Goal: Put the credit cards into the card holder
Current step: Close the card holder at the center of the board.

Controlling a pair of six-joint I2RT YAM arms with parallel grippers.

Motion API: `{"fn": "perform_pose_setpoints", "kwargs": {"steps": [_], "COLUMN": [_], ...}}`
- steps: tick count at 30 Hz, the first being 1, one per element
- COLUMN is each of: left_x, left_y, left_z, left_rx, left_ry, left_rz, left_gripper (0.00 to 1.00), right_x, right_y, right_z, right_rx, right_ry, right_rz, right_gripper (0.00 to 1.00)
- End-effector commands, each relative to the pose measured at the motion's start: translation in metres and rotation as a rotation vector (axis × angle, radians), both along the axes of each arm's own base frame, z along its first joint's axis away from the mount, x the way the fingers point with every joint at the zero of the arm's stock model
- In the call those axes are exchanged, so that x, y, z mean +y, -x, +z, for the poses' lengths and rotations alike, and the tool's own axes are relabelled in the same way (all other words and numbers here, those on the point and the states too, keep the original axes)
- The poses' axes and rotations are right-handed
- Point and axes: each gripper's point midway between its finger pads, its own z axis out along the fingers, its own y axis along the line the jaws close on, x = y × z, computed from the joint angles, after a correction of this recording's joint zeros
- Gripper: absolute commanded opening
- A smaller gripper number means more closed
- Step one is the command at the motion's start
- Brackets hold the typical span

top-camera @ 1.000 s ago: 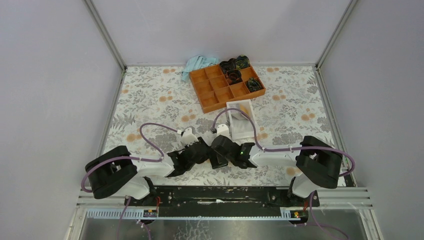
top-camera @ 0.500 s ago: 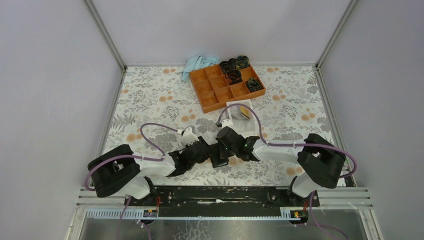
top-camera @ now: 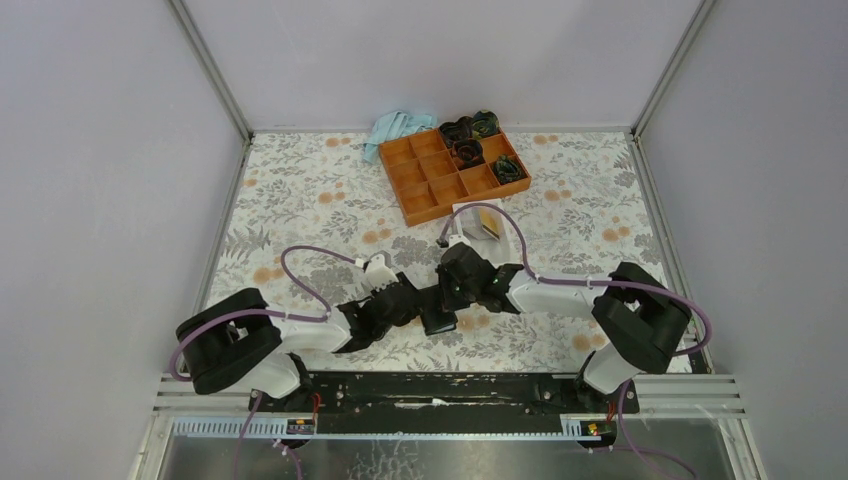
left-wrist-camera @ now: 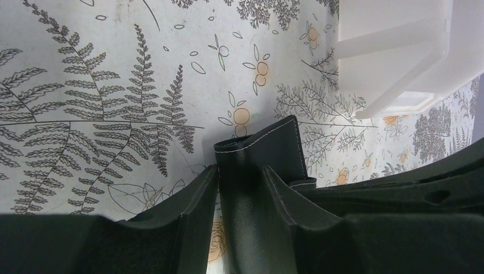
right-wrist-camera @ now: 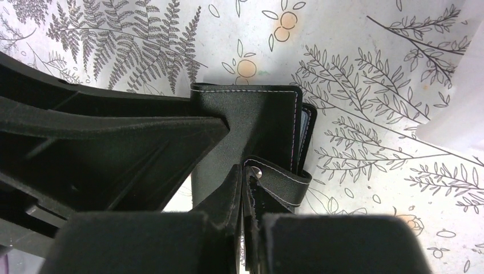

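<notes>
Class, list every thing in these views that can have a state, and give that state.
card holder, folded, tab snapped, held by both grippers.
left gripper, jaws shut on the card holder's body.
right gripper, jaws shut on the snap tab.
credit card, in the white box, not yet in the holder.
white box, open-topped.
orange tray, some compartments in the right half hold dark items, others empty.

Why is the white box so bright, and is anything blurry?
Left wrist: light washes out the white box, hiding its detail, while the wallet and leaf print look sharp. Right wrist: the right fingers are nearly solid black, a little soft up close. Top view: even light, faint shadows.
</notes>
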Motion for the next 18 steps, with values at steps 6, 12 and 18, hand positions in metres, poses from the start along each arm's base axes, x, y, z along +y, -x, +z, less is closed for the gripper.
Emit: {"fn": "perform_pose_setpoints", "kwargs": {"steps": [6, 12, 18], "left_x": [-0.009, -0.010, -0.007], "left_y": [0.025, 0.026, 0.026], "left_z": [-0.025, -0.028, -0.033], "left_rx": [0.110, 0.116, 0.124], "left_ry": [-0.029, -0.040, -0.060], "left_rz": [-0.101, -0.110, -0.102], "left_gripper": [0.39, 0.39, 0.40], "right_x": [0.001, -0.005, -0.005], "right_y": [-0.009, -0.015, -0.021], "right_z": [-0.014, -0.024, -0.016], "right_rx": [0.055, 0.092, 0.072], "right_ry": [0.009, 0.015, 0.012], "right_rz": [-0.001, -0.019, -0.012], "right_gripper": [0.03, 0.03, 0.03]}}
